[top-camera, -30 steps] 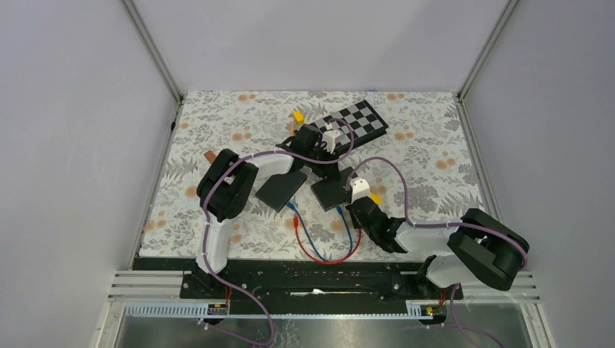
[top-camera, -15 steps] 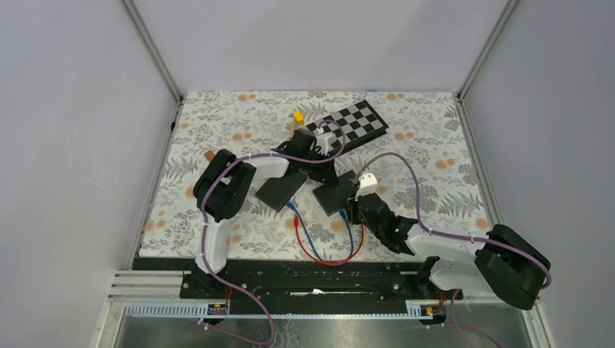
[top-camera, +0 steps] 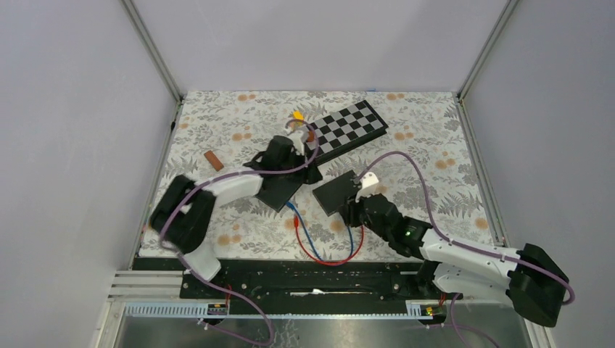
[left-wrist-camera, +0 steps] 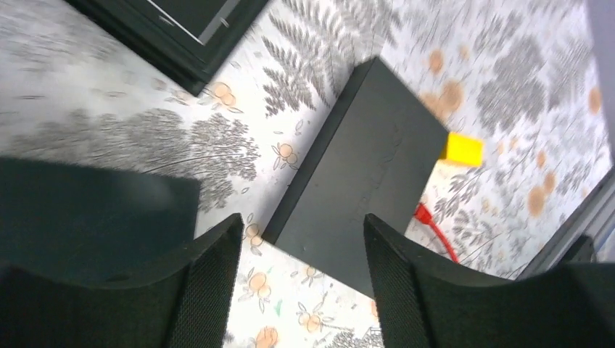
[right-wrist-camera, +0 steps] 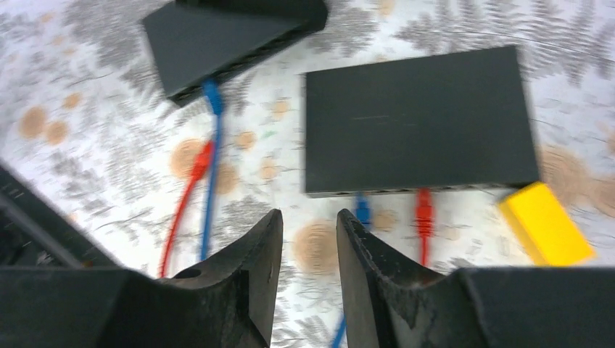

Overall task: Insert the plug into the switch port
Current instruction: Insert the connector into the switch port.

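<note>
Two black switches lie mid-table, the left one (top-camera: 279,190) and the right one (top-camera: 337,190). In the right wrist view the right switch (right-wrist-camera: 417,119) has a blue plug (right-wrist-camera: 362,210) and a red plug (right-wrist-camera: 423,210) in its front ports. The left switch (right-wrist-camera: 232,36) holds the blue cable's other plug (right-wrist-camera: 210,94). The red cable's other plug (right-wrist-camera: 203,156) lies loose on the cloth. My right gripper (right-wrist-camera: 310,217) hovers open just in front of the right switch, empty. My left gripper (left-wrist-camera: 301,225) is open above the cloth beside that switch (left-wrist-camera: 370,196).
A checkerboard box (top-camera: 348,125) lies behind the switches. A yellow block (right-wrist-camera: 544,221) sits by the right switch's corner. A small brown block (top-camera: 212,159) lies far left. The red cable (top-camera: 326,257) and blue cable (top-camera: 308,243) loop toward the near edge.
The right gripper has gone from shut to open and its arm has risen. The left arm has swung back to the left and its jaws have spread wider.
</note>
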{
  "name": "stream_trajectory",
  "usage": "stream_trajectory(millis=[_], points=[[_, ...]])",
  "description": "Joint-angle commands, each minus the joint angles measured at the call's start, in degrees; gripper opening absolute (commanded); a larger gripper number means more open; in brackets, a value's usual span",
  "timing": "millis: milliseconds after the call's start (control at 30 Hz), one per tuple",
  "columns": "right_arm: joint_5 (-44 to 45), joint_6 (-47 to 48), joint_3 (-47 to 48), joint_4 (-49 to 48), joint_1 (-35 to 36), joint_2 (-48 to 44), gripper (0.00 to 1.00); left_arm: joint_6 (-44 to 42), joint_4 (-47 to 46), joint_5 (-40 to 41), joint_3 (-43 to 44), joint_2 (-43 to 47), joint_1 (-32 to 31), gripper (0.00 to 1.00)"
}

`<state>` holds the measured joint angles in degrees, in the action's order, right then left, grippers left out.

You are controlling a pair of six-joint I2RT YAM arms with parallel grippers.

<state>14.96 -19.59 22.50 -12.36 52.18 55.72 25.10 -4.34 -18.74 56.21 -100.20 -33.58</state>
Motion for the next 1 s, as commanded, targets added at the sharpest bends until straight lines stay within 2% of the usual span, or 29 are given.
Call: stream_trajectory(millis=[0, 167, 267, 433, 600, 767, 967], points=[[3.0, -3.6, 6.4, 0.5, 7.8, 3.6, 0.4, 6.7, -0.7, 15.8, -6.0, 16.8, 1.1, 0.69], [5.9, -13.7, 10.8, -3.7, 15.4, 13.0, 0.41, 11.7, 11.7, 25.8, -13.3, 34.9, 1.7, 0.77], [5.2, -21.4, 13.8, -5.8, 16.4, 19.8, 0.42, 16.1, 18.5, 26.3, -17.4, 44.5, 1.8, 0.78], [1.6, -30.1, 19.7, -8.4, 16.8, 30.0, 0.38, 21.0, 25.5, 25.1, -21.1, 56.4, 1.8, 0.79], [3.8, -36.5, 19.9, -8.6, 17.4, 34.8, 0.35, 20.2, 29.8, 23.0, -20.5, 61.1, 1.8, 0.79], [5.9, -36.0, 22.5, -4.2, 17.5, 39.1, 0.38, 18.7, 32.6, 22.5, -19.2, 61.9, 1.8, 0.79], [6.5, -34.6, 25.0, -1.4, 17.6, 42.6, 0.37, 19.3, 32.7, 22.3, -20.6, 64.4, 1.8, 0.79]])
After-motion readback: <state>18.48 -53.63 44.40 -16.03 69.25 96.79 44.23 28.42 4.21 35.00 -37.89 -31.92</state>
